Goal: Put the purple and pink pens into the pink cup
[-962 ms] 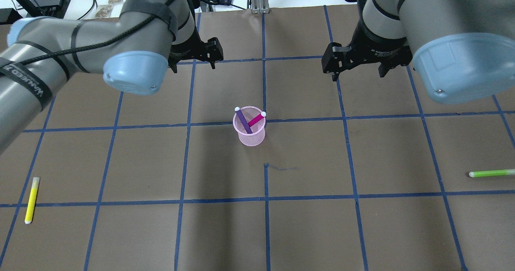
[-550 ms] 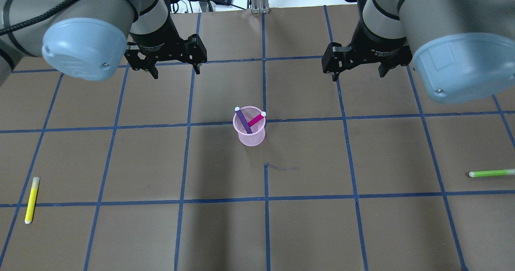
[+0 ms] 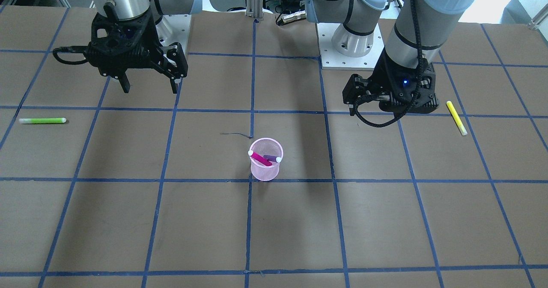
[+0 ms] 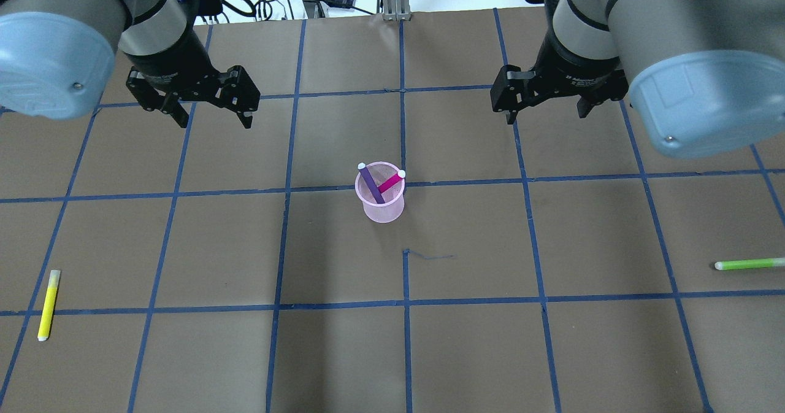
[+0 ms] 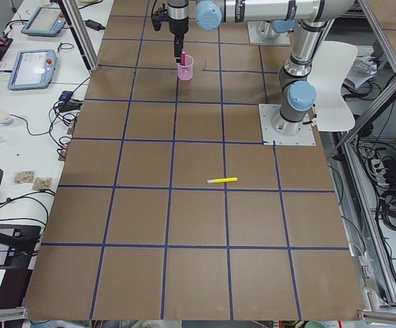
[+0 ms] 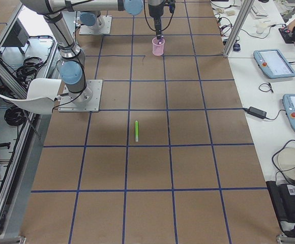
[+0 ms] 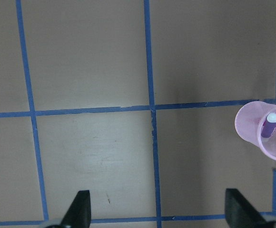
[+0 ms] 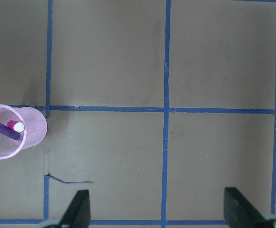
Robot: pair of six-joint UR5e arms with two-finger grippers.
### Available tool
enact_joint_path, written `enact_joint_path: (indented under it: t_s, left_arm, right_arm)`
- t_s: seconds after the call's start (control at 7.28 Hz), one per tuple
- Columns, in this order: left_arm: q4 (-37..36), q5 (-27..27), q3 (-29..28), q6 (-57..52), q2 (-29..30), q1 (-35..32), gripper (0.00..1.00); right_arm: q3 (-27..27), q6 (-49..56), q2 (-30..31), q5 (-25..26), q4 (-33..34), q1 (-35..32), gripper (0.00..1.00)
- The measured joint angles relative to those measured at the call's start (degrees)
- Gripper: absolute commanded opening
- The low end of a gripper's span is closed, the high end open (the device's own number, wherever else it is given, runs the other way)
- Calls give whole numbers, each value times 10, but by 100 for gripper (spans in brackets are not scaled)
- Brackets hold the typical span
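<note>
The pink mesh cup (image 4: 381, 209) stands upright at the table's middle. The purple pen (image 4: 371, 186) and the pink pen (image 4: 390, 183) lean inside it, white caps up. In the front-facing view the cup (image 3: 265, 171) holds both pens too. My left gripper (image 4: 214, 118) is open and empty, hanging above the table far to the cup's left and beyond it. My right gripper (image 4: 546, 115) is open and empty, to the cup's right and beyond it. The cup shows at the right edge of the left wrist view (image 7: 250, 128) and at the left edge of the right wrist view (image 8: 33, 126).
A yellow pen (image 4: 48, 305) lies near the table's left edge, close to the front. A green pen (image 4: 748, 264) lies near the right edge. Blue tape lines grid the brown table.
My left arm has swung to the left, away from the cup, with its gripper still open. The right arm, the cup and the pens have not moved.
</note>
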State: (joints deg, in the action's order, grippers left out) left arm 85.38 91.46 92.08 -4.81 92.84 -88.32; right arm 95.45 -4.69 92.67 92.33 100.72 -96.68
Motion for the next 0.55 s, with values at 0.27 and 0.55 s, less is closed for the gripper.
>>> enact_joint_path:
  t_s: [0.27,0.55]
  left_arm:
    - [3,2,25,-25,-25,16,100]
    - [6,2,34,-31,-36,28,100]
  right_arm:
    - [0,0,0,0,0,0,100]
    - [0,0,0,0,0,0,100]
